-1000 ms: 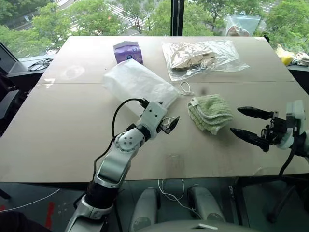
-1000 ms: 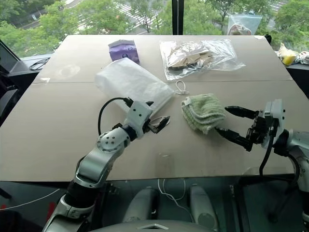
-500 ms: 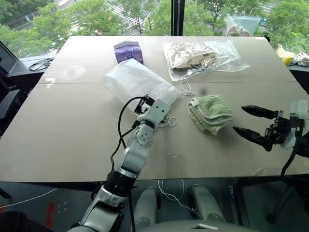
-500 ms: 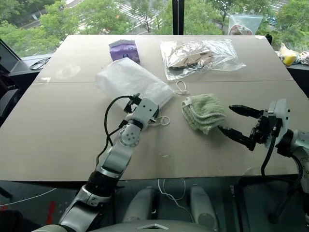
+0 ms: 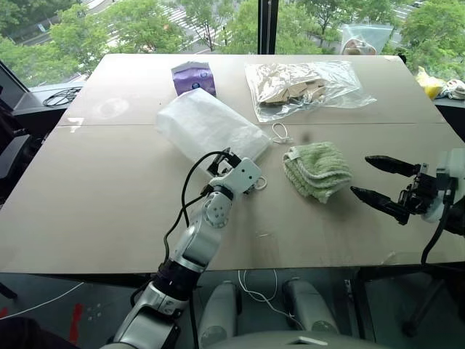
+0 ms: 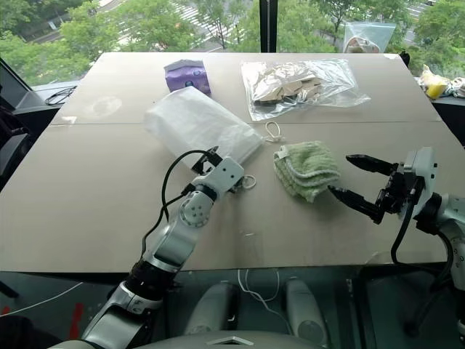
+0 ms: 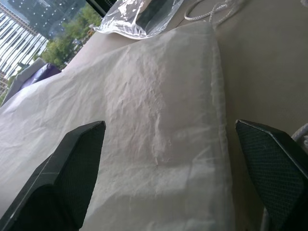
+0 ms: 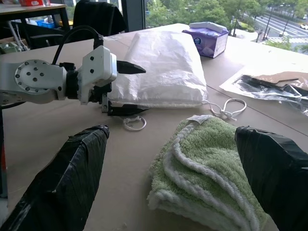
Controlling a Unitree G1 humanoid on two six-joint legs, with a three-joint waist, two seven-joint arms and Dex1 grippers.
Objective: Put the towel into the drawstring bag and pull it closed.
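Green towel (image 5: 317,169) lies untouched on the table (image 5: 87,203) beside the flat drawstring bag (image 5: 207,125), left gripper (image 8: 126,88) wide open at the bag's mouth, right gripper (image 5: 381,181) spread and empty nearby, so everything's left.

Towel (image 5: 317,169): small light-green terry cloth, ribbed and fluffy, folded into several layers, lying flat on the table just beside the mouth end of the drawstring bag (image 5: 207,127). The bag: white translucent crinkled sack, lying flat and diagonal on the tabletop, mouth toward the towel. Its white cords (image 5: 279,132) trail in loops off both mouth corners; the towel is outside the bag, the two apart.
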